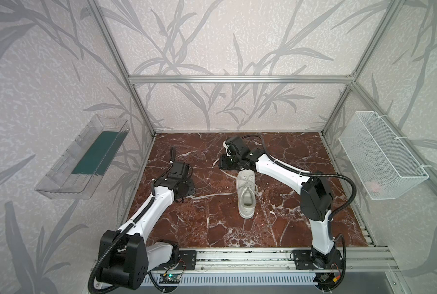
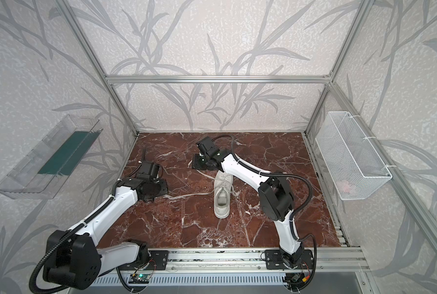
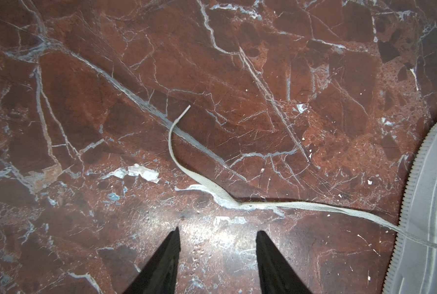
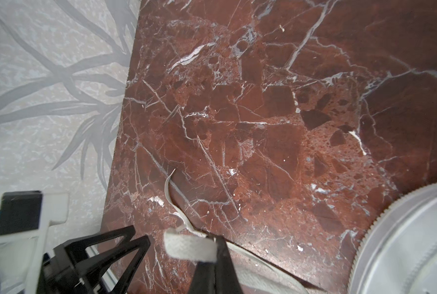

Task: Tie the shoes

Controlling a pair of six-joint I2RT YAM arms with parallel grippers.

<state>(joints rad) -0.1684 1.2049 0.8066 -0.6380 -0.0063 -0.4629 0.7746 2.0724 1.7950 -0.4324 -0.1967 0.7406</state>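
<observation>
- The shoe (image 1: 246,197) (image 2: 222,197), a white low-top sneaker, stood upright near the middle of the red-brown marble desk (image 1: 301,157). Its heel faced the robot's bases and its toe faced the back wall.
- The right arm (image 1: 276,168) reached across above the toe and hid part of it in both top views.
- The right gripper (image 4: 215,240) was closed tight, just beyond the toe and well above the desk. It pinched the held lace (image 4: 190,245), a flat off-white band, at its fingertips.
- From that pinch the held lace ran back towards the shoe.
- The left gripper (image 3: 218,230) hovered on the left of the shoe and pointed down at the desk. Its fingers (image 3: 166,257) stood about half apart with nothing between them.
- The loose lace (image 3: 204,182) came off the side of the shoe that faced the left arm. It lay flat on the desk and curled away to a thin tip.
- The loose lace lay just ahead of the left gripper's fingertips without touching them.
- No knot or bow showed on the shoe.
</observation>
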